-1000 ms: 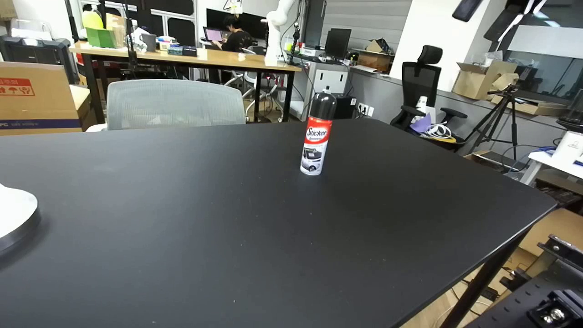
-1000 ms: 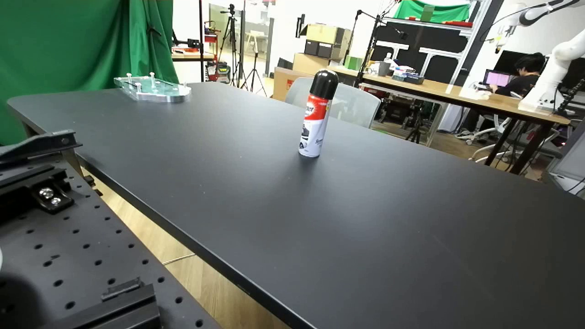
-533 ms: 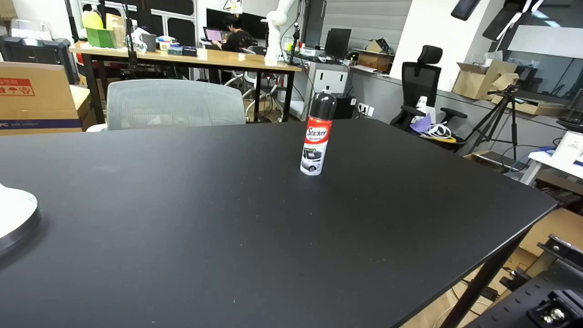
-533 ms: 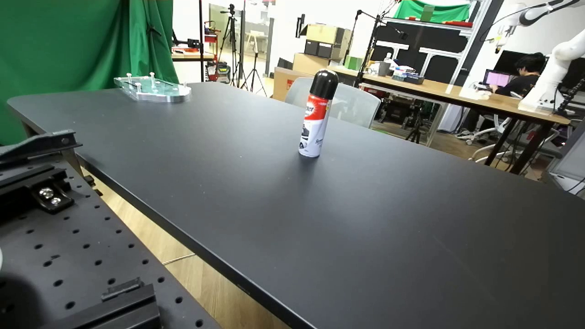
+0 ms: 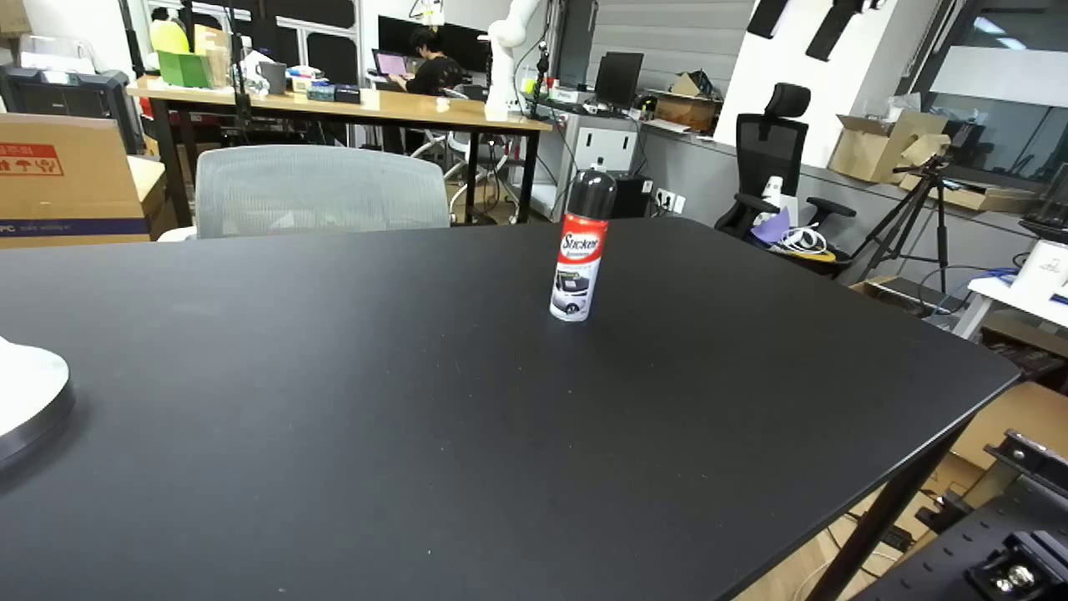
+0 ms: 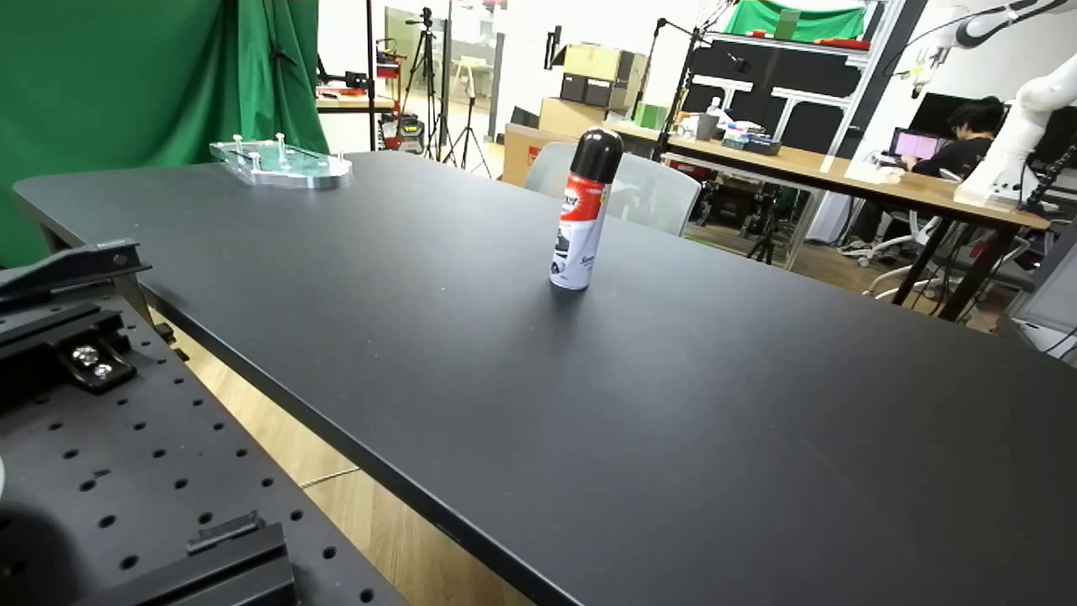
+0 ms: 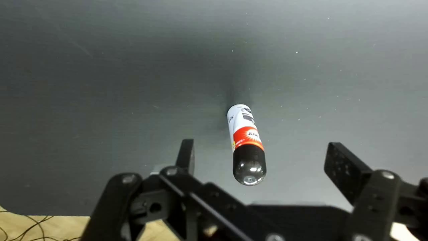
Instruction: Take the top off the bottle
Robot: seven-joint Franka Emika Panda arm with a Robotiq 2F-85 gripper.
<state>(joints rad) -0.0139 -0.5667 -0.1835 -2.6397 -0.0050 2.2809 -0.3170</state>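
Note:
The bottle stands upright on the black table in both exterior views [image 5: 576, 275] [image 6: 576, 240]; it is white with a red band. The top, a rounded black cap, sits on the bottle in both exterior views [image 5: 591, 196] [image 6: 597, 156]. In the wrist view the bottle [image 7: 241, 122] is seen from above, with the top [image 7: 249, 164] nearest the camera. My gripper [image 7: 262, 154] is open and empty, its fingers [image 7: 346, 169] wide apart on both sides of the top in the picture. In an exterior view the gripper [image 5: 790, 43] hangs high, right of the bottle, apart from it.
The black table [image 5: 334, 401] has its edge and rounded corner at the right. A white round object [image 5: 29, 396] stands at its left. A clear plate with posts [image 6: 290, 168] lies at the table's far left end. A perforated mounting plate [image 6: 168, 421] lies beside the table.
My gripper has moved left in an exterior view, nearer the bottle, and its fingers have turned a little. The bottle and top have not moved.

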